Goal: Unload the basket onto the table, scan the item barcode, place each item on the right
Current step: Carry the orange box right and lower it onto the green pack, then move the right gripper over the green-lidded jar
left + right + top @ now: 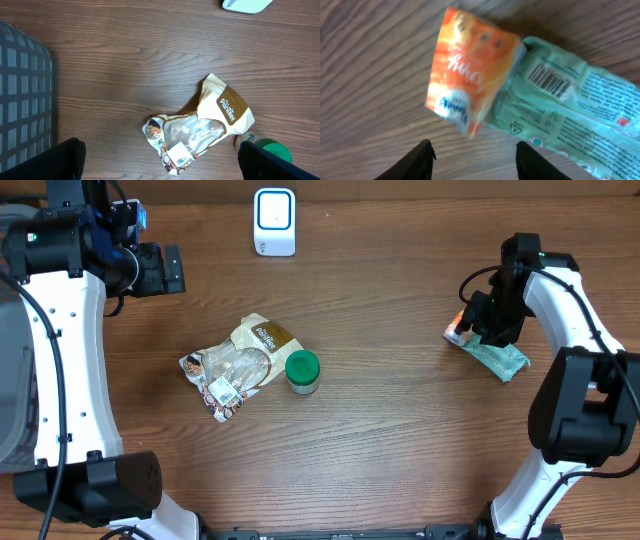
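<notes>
Brown wood-grain counter (400, 430), bare along its near edge and between the middle and the right side. A white scanner (274, 222) sits at the far edge. A snack bag (238, 365) and a green-lidded jar (302, 371) sit side by side mid-counter. Two packets lie flat at the right, an orange one far-left against a teal one near-right, barcode up. The right gripper (476, 157) hovers over them, released. The left gripper (172, 270) is spread wide and empty.

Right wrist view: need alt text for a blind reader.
A glossy orange plastic packet lies on the brown wooden table against a mint-green plastic packet whose black-and-white barcode faces up. The right gripper is above them, its two dark fingers apart with nothing between.
</notes>
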`<action>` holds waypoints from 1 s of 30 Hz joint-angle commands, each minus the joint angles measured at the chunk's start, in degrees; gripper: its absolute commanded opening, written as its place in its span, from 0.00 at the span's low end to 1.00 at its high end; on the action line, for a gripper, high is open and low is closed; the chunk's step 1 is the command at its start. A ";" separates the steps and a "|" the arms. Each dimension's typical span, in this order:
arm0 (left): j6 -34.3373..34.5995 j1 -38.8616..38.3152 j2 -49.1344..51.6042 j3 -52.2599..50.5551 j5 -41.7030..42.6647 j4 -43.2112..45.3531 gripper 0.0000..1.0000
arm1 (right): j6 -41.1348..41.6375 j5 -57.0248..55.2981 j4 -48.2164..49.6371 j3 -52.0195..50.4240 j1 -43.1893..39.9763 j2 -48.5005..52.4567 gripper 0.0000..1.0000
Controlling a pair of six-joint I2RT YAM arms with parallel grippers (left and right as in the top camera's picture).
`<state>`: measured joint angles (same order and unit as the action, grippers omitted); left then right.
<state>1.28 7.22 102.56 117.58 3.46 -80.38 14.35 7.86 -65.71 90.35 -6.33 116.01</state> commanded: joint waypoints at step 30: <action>-0.92 -0.11 0.44 -0.11 0.44 0.04 1.00 | -7.80 -5.35 -6.32 17.57 46.84 2.82 1.00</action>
<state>1.28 7.22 102.56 117.58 3.46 -80.38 2.81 4.69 -72.44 108.79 39.99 116.86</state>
